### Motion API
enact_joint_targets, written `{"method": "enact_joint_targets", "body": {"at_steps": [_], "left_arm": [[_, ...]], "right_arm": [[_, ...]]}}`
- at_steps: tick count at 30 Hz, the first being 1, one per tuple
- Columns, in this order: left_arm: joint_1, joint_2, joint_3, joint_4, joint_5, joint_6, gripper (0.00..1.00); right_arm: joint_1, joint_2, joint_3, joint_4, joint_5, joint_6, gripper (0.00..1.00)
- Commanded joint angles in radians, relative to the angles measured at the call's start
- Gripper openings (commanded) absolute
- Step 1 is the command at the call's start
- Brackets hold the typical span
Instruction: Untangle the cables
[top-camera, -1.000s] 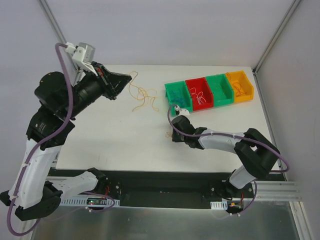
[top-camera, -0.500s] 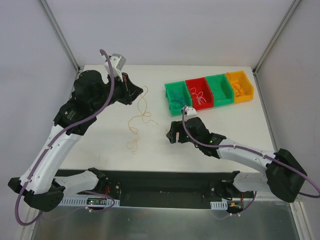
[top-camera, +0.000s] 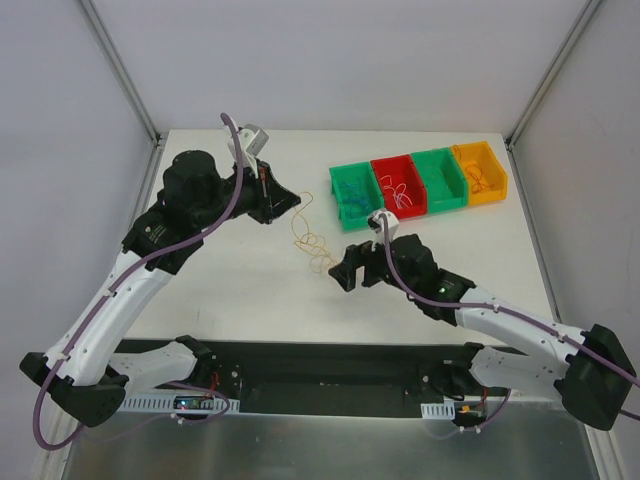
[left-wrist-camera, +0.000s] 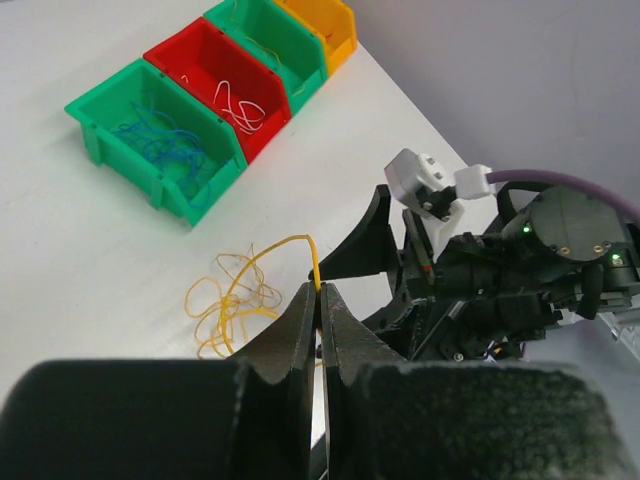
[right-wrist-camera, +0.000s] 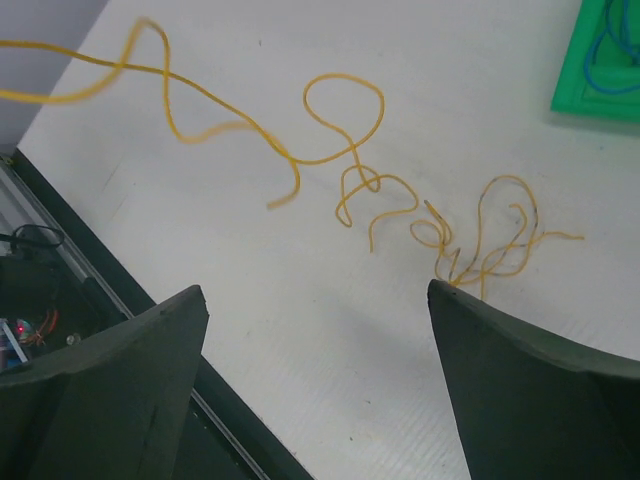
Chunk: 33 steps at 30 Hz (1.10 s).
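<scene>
Swung in from the far left, the left tool (top-camera: 291, 200) is now held well above the middle of the worktop (top-camera: 220, 290), and the yellow cables (top-camera: 315, 245) have been dragged along with it. Its jaws are pressed together on one yellow strand, which is seen in the left wrist view arching up from the loose bunch into the pinch. The rest of the bunch lies on the worktop below and just ahead of that tool, between the two tools.

The right tool (top-camera: 352, 275) has been raised in front of the green bin (top-camera: 350, 190) and its jaws have been spread wide; nothing is held in them. In the right wrist view a small knot of curls lies just beyond its right finger, with longer loops trailing off to its left.

The step in hand is judged to be a second grip for pulling the bunch apart. It would be done well if a single strand at the knot's edge were taken, not the whole clump, and the left pinch kept firm while the tools are parted slowly, so that loops are slid free rather than tightened.
</scene>
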Motion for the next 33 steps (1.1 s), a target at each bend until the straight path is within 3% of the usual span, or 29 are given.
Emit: {"method": "enact_joint_targets", "body": {"at_steps": [1,7,16,26,33], "left_arm": [[-0.006,-0.023,-0.015,0.059,0.003,-0.003,0.00],[0.014,-0.026,-0.018,0.062,0.011,-0.014,0.00],[0.046,-0.045,-0.033,0.077,0.023,-0.026,0.00],[0.066,-0.063,-0.049,0.094,0.040,-0.031,0.00],[0.085,-0.069,-0.052,0.105,0.063,-0.040,0.00]], "right_arm": [[0.001,-0.056,0.086,-0.019,0.001,-0.049,0.94],[0.003,0.056,0.019,0.302,-0.080,0.046,0.94],[0.085,0.400,0.151,0.513,-0.105,0.134,0.80],[0.147,0.547,0.181,0.515,0.165,0.074,0.84],[0.148,0.575,0.160,0.510,0.185,0.057,0.84]]}}
